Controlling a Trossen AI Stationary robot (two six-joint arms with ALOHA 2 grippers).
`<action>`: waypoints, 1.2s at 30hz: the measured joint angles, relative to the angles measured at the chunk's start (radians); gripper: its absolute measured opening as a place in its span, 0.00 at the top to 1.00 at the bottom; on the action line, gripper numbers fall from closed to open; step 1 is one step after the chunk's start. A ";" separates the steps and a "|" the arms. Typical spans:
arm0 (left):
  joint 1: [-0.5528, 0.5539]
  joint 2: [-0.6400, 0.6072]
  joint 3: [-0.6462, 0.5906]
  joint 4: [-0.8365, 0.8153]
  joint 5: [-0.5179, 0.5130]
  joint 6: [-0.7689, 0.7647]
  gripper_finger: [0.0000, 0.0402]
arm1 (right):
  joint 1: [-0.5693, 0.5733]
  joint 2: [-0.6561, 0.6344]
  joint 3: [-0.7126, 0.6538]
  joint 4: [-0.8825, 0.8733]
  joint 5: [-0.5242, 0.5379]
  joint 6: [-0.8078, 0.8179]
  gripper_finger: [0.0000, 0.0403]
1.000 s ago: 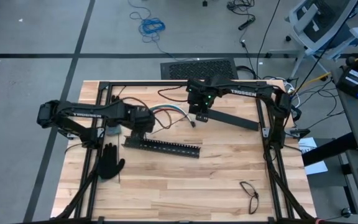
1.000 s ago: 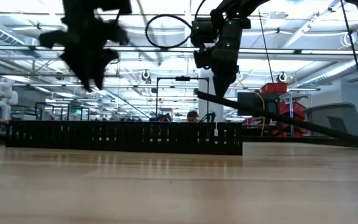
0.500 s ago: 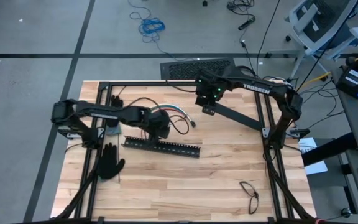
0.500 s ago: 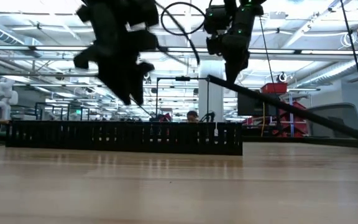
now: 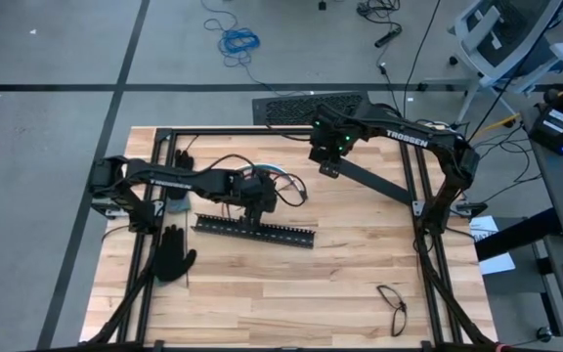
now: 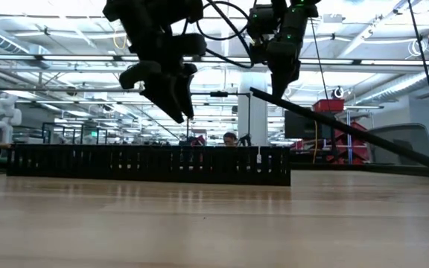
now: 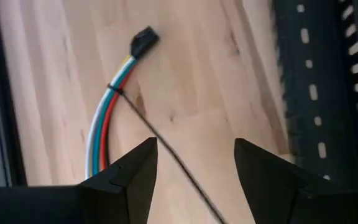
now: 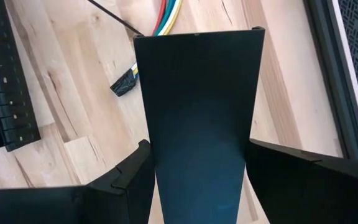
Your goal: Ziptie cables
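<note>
Cables (image 7: pixel 104 124) lie on the bench just ahead of the left end effector (image 7: pixel 194 165), which has travelled rightward over them; fingers spread, empty, ziptie (image 7: pixel 166 149) already cinched round the bundle, its tail running between them. Farther back, right end effector (image 8: pixel 197 168) has lifted, pinching the flat black bar (image 8: pixel 197 112); only the wrist views show the tie.

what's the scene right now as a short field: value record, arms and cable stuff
left gripper: open above the table, nothing between its fingers
right gripper: shut on flat black bar, lifting one end
cables: lying on the wood, already cinched by a ziptie
ziptie tail: runs from the bundle toward the left gripper
slotted bar: flat on table
glove: near left edge
</note>
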State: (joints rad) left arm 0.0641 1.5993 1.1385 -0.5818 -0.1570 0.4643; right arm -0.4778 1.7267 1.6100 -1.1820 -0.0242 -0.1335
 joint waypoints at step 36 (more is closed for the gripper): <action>-0.001 0.121 0.144 -0.055 0.388 -0.153 0.11 | -0.004 0.001 0.000 -0.015 -0.027 -0.035 0.49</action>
State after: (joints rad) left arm 0.0634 1.7203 1.2827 -0.6365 0.2314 0.3117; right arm -0.4820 1.7277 1.6105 -1.1974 -0.0510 -0.1686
